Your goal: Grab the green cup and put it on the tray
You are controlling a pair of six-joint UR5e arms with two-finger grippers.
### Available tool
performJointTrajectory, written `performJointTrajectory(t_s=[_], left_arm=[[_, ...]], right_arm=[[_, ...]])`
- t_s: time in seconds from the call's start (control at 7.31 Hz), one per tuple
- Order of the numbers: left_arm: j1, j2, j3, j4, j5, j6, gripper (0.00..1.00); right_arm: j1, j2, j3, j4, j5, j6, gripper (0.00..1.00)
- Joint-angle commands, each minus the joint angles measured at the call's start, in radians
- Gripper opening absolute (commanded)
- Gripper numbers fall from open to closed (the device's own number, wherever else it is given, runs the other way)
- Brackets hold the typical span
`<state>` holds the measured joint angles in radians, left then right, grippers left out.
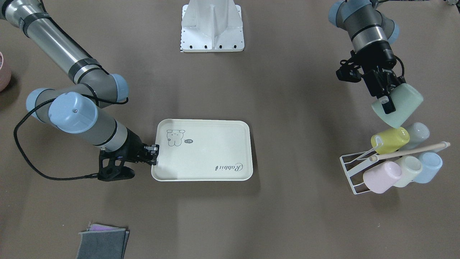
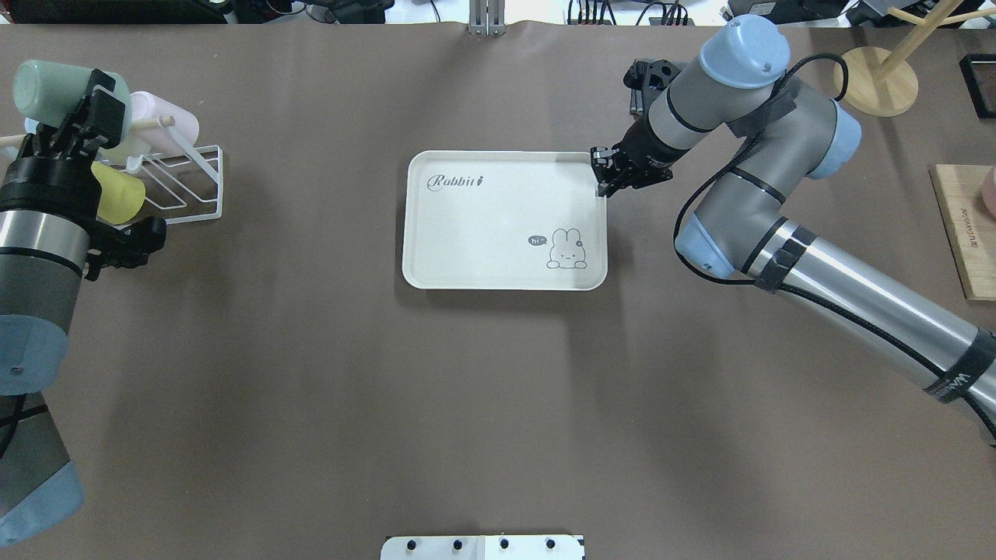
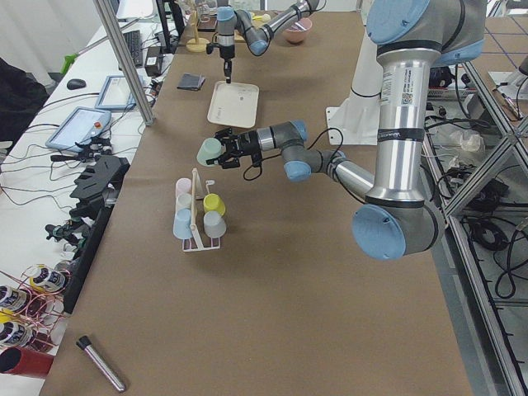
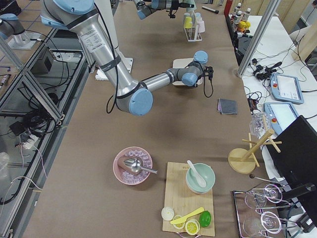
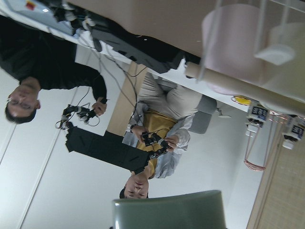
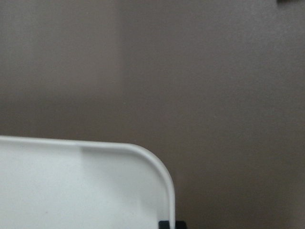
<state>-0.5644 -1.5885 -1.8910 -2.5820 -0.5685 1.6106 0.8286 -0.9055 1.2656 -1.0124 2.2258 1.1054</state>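
The green cup (image 1: 402, 104) is tilted in the air above the cup rack, held around its body by my left gripper (image 1: 386, 101), which is shut on it. From overhead the cup (image 2: 50, 85) shows at the far left in that gripper (image 2: 97, 105). Its rim fills the bottom of the left wrist view (image 5: 167, 212). The cream tray (image 1: 208, 151) is held up level above mid-table. My right gripper (image 1: 155, 155) is shut on the tray's rim near a corner (image 2: 603, 177). The right wrist view shows that tray corner (image 6: 71, 191).
A white wire rack (image 1: 354, 169) holds a yellow-green cup (image 1: 390, 139), a pink cup (image 1: 381, 176), a whitish-green cup (image 1: 408, 169) and two bluish cups. Grey cloths (image 1: 102, 242) lie at the table's operator-side edge. A wooden stand (image 2: 875, 78) and board (image 2: 965, 225) are at the right.
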Motion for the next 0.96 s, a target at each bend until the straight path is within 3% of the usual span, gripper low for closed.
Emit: performJointTrajectory(t_s=[0.0,0.55,0.82], left_arm=[[-0.005,-0.017,-0.003,-0.09,-0.129,-0.32,0.14],[0.0,-0.09,0.003,-0.231,-0.477,-1.021,0.14],[0.018,-0.111,0.089,-0.384,-0.698,-1.422,0.14]], right_arm=[[-0.022,0.023,0.0,0.0,-0.012,0.014,0.0],[-0.088,0.033,0.001,0.003,-0.054,0.074,0.0],[-0.114,0.004,0.026,0.005,-0.07,0.076,0.0]])
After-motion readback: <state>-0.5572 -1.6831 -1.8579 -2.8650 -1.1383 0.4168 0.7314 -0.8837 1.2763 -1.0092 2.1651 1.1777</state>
